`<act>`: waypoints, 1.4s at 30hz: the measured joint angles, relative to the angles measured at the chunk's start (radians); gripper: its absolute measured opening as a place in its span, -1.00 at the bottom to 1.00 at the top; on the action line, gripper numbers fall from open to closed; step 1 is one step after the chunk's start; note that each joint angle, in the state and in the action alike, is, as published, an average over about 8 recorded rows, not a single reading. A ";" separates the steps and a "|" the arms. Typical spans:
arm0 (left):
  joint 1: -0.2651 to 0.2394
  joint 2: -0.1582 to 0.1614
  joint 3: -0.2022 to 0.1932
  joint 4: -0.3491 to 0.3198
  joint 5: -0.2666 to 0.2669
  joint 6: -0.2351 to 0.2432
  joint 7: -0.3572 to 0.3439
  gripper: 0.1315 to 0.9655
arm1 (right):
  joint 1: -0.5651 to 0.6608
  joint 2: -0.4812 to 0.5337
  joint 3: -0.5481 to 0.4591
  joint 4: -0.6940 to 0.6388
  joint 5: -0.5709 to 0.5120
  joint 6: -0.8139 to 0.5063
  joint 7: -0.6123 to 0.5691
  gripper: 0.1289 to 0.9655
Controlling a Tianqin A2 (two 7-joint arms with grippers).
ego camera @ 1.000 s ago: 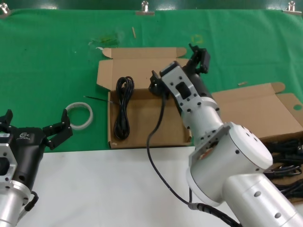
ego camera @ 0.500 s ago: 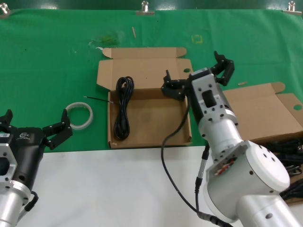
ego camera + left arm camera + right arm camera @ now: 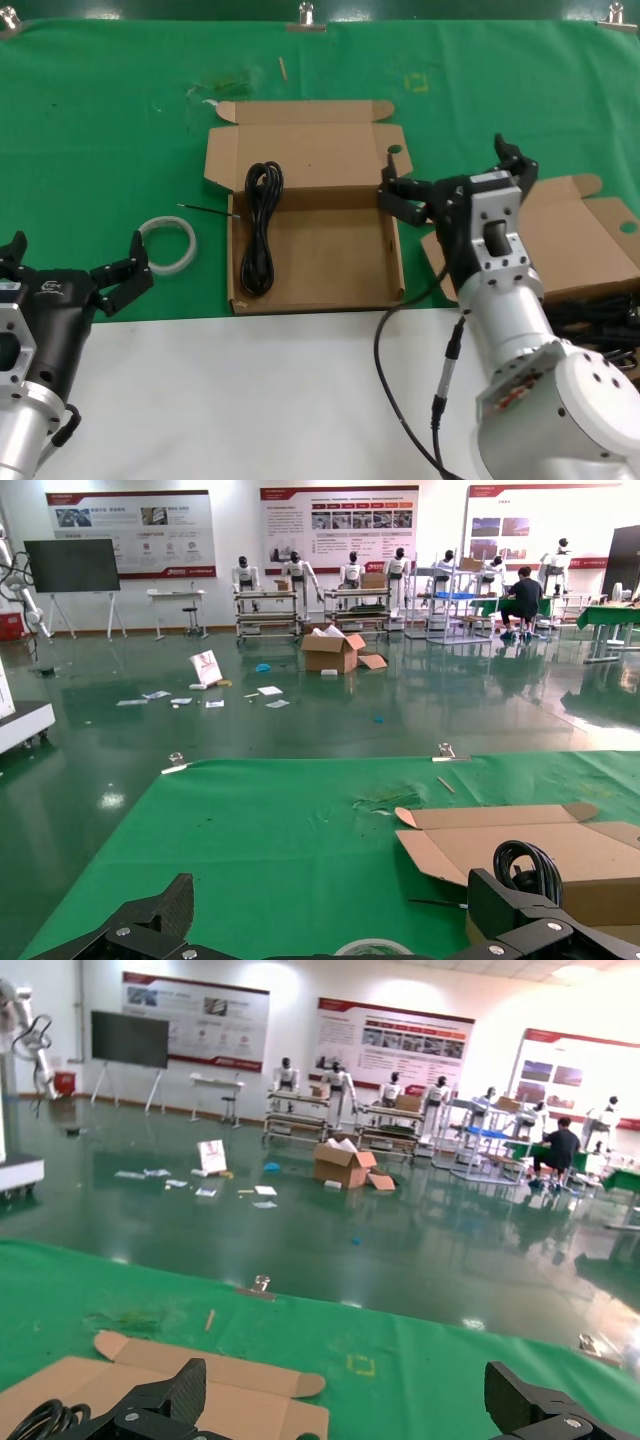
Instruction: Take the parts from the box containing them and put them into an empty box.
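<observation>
Since the earlier frames, right gripper has swung from over the square box toward the robot's right; it now hangs between the two boxes, above the square box's right wall and the lid of the wide box. Fingers spread wide, nothing between them.

Square box: shallow, brown, open, lid folded back flat on the green surface, small round hole near one lid corner. One cable lies inside along the left wall: thin, black, folded as a long narrow bundle running nearly the length of that wall, looped at the far end. Rest of the box floor bare.

Wide box: at the right edge of the head view, lid open, largely hidden by the right arm. More black cables show in it beside the arm.

Left gripper parked at lower left, fingers wide, empty, near a white ring on the surface.
</observation>
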 joint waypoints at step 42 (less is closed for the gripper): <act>0.000 0.000 0.000 0.000 0.000 0.000 0.000 1.00 | -0.256 0.000 0.254 0.098 -0.368 -0.256 0.612 1.00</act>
